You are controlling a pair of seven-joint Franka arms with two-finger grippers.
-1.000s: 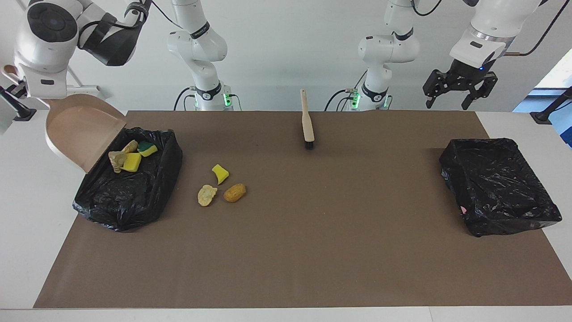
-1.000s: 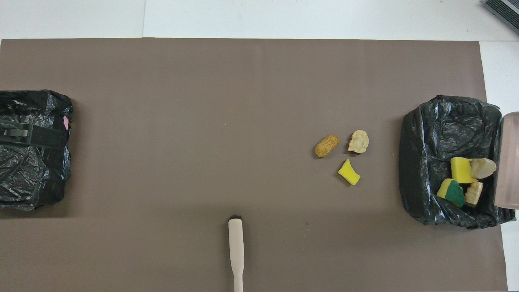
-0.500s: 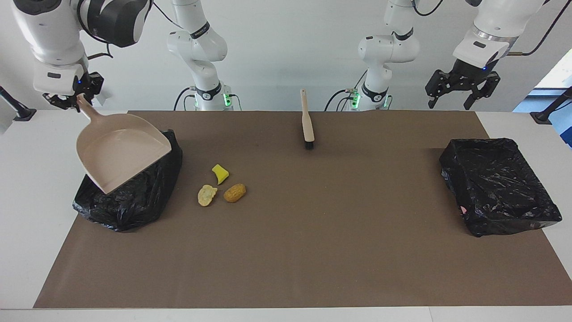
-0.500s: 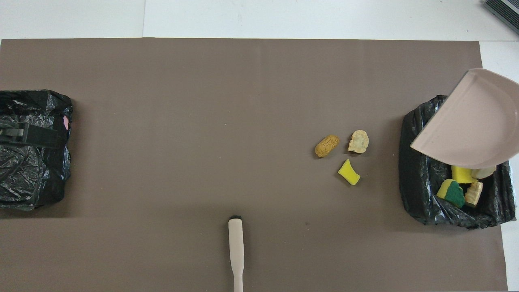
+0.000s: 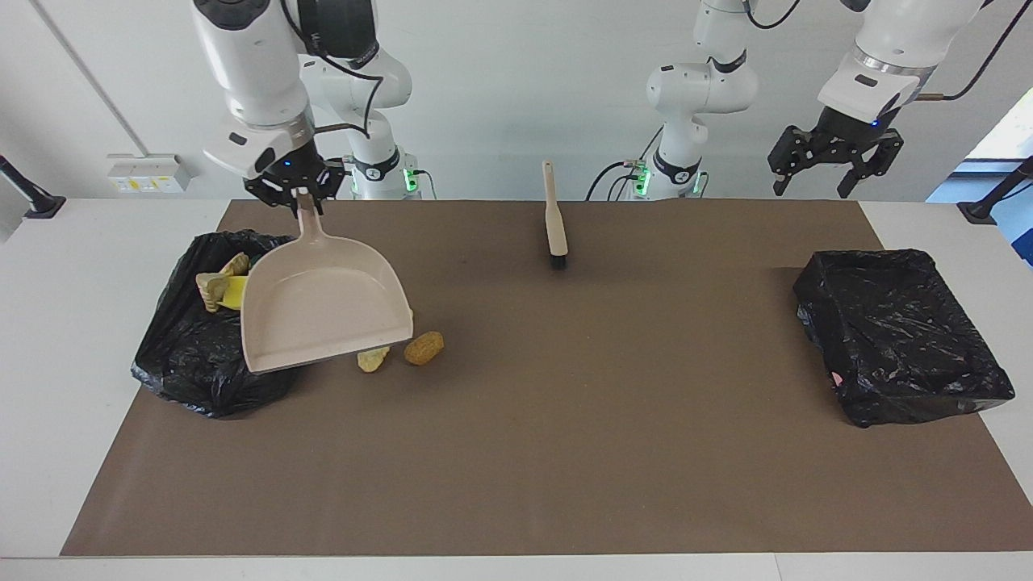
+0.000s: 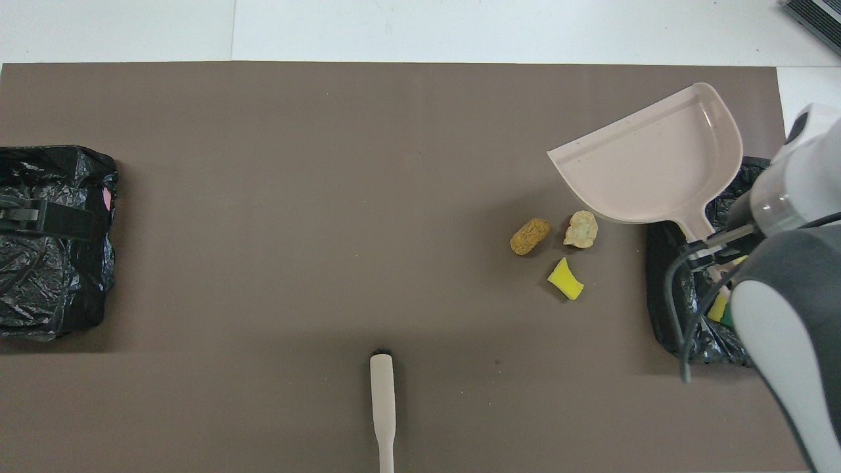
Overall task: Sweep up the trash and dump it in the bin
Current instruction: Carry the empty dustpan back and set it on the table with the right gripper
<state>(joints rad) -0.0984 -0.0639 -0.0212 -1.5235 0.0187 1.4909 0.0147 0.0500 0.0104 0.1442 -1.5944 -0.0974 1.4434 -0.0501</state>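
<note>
The right tool point(image 5: 299, 192), clamped on the dustpan point(image 5: 323, 305) handle, hangs by the bin, with three loose trash scraps point(image 6: 554, 246) lying at about nine o'clock from it in the overhead view, while the left tool point(image 5: 831, 161) waits open, well apart.

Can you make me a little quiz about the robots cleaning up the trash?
1. True or false: the dustpan is empty.
2. How many scraps lie loose on the mat? A) one B) three C) five
3. Fill in: the brush lies on the mat, held by ____ gripper.

Key:
1. True. The right gripper, jaws shut on its handle, holds it in the air by the bin with scraps inside.
2. B: the brown lump, pale chunk and yellow bit.
3. Neither. The left gripper waits open over the table's edge.
</note>
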